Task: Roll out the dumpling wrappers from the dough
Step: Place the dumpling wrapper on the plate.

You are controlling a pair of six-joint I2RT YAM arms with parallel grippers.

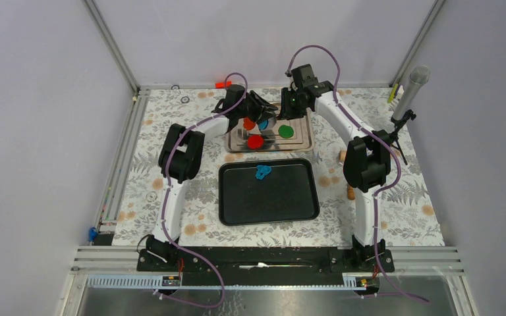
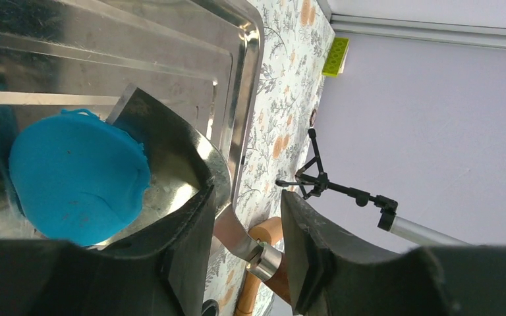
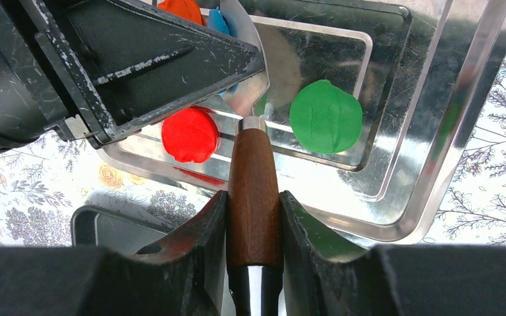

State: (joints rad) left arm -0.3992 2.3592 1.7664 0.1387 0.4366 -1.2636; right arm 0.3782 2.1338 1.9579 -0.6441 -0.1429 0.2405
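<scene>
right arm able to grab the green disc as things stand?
Probably not: the right gripper is shut on the spatula handle. The green disc itself lies uncovered in the steel tray, just beside the blade.

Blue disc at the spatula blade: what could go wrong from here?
1. The blue disc has a ragged edge where it meets the blade of the spatula; more pushing may tear or fold it.
2. The partly closed left gripper sits close around the blade's neck, while the right gripper holds the handle; the two may collide.
</scene>
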